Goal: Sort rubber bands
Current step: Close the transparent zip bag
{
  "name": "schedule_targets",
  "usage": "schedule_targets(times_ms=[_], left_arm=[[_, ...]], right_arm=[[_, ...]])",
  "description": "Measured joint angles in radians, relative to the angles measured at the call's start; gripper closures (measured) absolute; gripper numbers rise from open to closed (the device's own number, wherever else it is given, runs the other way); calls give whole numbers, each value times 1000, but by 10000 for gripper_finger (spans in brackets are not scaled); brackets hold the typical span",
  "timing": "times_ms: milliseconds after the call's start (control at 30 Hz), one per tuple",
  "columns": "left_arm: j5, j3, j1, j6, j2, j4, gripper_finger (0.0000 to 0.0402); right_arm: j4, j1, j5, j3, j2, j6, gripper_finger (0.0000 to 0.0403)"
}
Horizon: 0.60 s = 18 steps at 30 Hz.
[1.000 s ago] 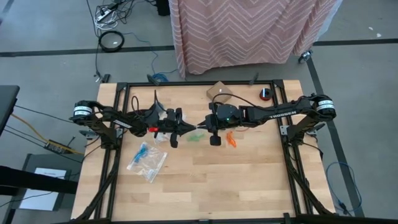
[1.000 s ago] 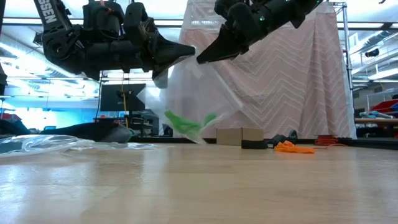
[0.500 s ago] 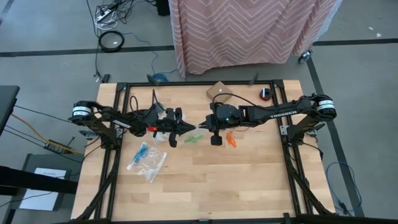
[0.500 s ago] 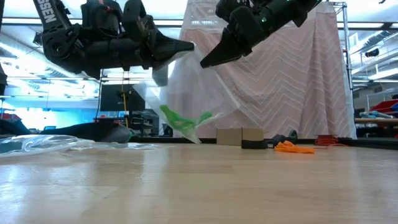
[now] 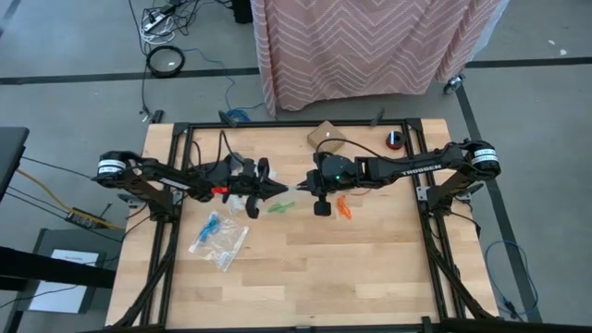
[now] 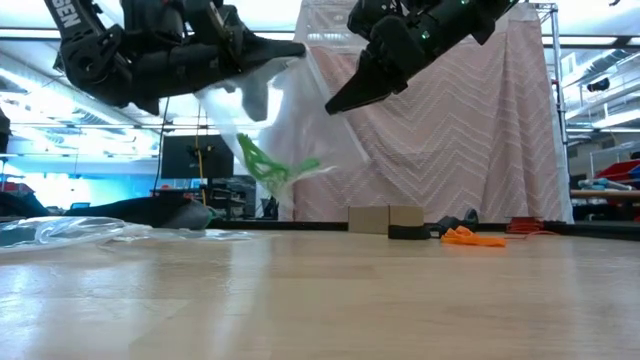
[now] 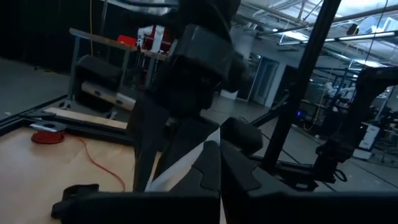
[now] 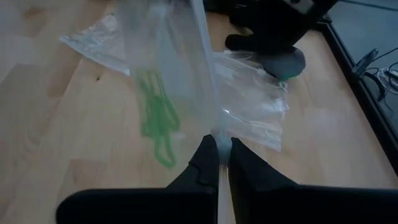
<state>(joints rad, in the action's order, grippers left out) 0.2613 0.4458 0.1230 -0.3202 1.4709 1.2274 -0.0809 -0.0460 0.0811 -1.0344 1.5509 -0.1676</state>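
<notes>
The green rubber bands (image 6: 268, 165) sit bunched inside a clear zip bag (image 6: 275, 120) that hangs in the air above the middle of the desk (image 5: 305, 268), clear of its surface. The left hand (image 5: 274, 191) is clenched on 1 top edge of the bag, and the right hand (image 5: 308, 187) is clenched on the opposite edge, its 2 fingers (image 8: 205, 163) pinched together on the plastic, so the bag is stretched between them. In the right wrist view the green loops (image 8: 157, 115) show through the film. Orange rubber bands (image 5: 343, 207) lie loose on the wood just beside the right hand. Blue rubber bands (image 5: 213, 227) rest in a second clear bag (image 5: 222, 242) lying flat near the left arm. A small cardboard box (image 5: 324, 134) stands at the desk's far edge.
</notes>
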Motion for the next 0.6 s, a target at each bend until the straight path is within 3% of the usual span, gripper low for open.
schedule_targets(times_ms=[600], left_arm=[[-15, 0, 2, 78, -141, -177, 401]], right_arm=[[-70, -2, 10, 2, 2, 20, 397]])
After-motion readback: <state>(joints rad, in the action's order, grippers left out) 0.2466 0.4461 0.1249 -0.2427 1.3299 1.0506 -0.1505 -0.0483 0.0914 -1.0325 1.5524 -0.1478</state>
